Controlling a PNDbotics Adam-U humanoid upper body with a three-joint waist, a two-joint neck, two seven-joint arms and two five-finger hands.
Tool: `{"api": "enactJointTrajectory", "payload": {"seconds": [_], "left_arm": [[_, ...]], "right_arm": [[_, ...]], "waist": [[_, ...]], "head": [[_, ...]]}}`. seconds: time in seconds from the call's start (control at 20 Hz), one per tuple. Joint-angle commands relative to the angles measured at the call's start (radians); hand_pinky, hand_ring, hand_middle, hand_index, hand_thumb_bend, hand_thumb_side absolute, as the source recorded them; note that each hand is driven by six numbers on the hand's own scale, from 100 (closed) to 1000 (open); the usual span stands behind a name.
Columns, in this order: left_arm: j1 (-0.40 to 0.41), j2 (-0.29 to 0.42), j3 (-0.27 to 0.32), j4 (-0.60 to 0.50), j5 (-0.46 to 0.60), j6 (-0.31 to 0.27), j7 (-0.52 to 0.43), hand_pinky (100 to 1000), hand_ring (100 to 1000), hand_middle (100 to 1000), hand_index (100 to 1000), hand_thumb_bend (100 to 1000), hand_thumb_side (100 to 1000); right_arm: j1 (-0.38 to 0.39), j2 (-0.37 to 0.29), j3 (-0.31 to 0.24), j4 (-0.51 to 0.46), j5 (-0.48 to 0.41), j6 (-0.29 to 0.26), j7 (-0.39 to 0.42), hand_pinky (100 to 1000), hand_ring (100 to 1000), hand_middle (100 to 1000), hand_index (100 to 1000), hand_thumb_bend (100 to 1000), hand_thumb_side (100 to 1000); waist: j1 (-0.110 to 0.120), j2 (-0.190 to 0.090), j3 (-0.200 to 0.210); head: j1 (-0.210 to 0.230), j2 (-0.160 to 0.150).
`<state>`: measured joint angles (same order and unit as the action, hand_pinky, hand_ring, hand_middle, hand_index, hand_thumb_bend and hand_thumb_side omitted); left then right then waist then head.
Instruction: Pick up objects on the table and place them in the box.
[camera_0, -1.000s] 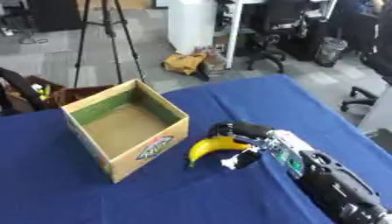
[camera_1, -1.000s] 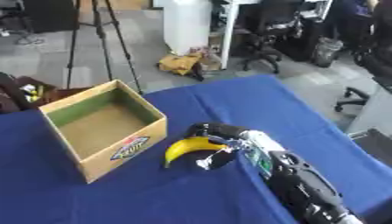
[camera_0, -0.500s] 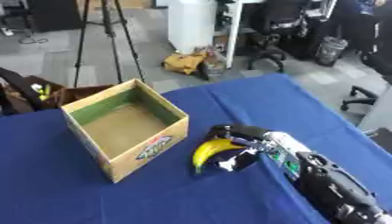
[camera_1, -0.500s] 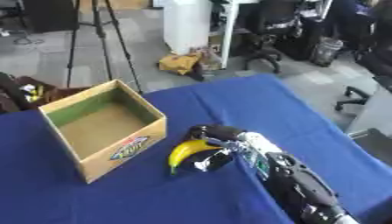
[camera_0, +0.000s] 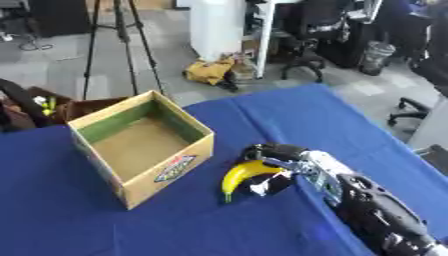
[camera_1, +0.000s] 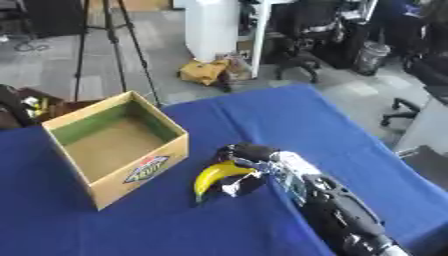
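A yellow banana (camera_0: 241, 175) lies on the blue table, just right of the open cardboard box (camera_0: 140, 145). My right hand (camera_0: 278, 165) comes in from the lower right and has its fingers and thumb curled round the banana's upper end. The banana's lower tip points down toward the table's front. The box stands upright with nothing visible inside it. My left hand shows in neither view.
The blue tablecloth (camera_0: 297, 117) covers the whole table, whose far edge runs past the box. Beyond it stand a tripod (camera_0: 118, 35), office chairs (camera_0: 311, 30) and a yellow bag (camera_0: 212, 71) on the floor.
The right hand has lowered slightly at the banana. The view has shifted a little.
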<state>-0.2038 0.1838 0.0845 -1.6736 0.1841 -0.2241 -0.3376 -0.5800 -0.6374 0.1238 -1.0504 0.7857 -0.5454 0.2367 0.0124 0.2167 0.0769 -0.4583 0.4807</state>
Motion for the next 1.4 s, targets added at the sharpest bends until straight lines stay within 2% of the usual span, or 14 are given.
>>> {"api": "enactJointTrajectory", "payload": {"seconds": [0.05,0.25,0.35,0.75,1.4], "left_arm": [[-0.01,0.01,-0.003,-0.013,-0.003,-0.004,-0.001,726,700,482,669,221,986],[-0.01,0.01,-0.003,-0.013,-0.002,-0.004,-0.001,726,700,482,669,221,986],[-0.01,0.01,-0.003,-0.013,-0.002,-0.003,-0.001,727,701,482,670,221,986],[-0.01,0.01,-0.002,-0.013,-0.002,-0.003,0.0,727,701,482,670,222,985],[-0.012,0.013,0.003,-0.015,-0.001,0.0,0.005,727,702,481,670,224,981]], "right_arm": [[-0.014,-0.023,-0.005,-0.008,0.008,0.002,-0.003,773,872,741,818,100,411],[-0.014,-0.023,-0.005,-0.008,0.008,0.003,-0.005,773,872,741,818,100,411],[-0.015,-0.023,-0.008,-0.009,0.008,0.007,-0.012,747,818,646,715,100,339],[-0.018,-0.03,-0.009,-0.02,-0.006,0.024,-0.045,742,810,637,703,100,301],[-0.036,-0.082,-0.018,-0.107,-0.078,0.038,-0.044,742,795,636,707,100,245]], "waist": [[0.0,-0.014,0.0],[0.0,-0.014,-0.001],[0.0,-0.014,-0.001],[-0.001,-0.016,-0.004],[-0.009,-0.021,-0.014]], "head": [[-0.002,-0.011],[-0.002,-0.011],[-0.002,-0.012],[-0.002,-0.014],[0.006,-0.025]]}}
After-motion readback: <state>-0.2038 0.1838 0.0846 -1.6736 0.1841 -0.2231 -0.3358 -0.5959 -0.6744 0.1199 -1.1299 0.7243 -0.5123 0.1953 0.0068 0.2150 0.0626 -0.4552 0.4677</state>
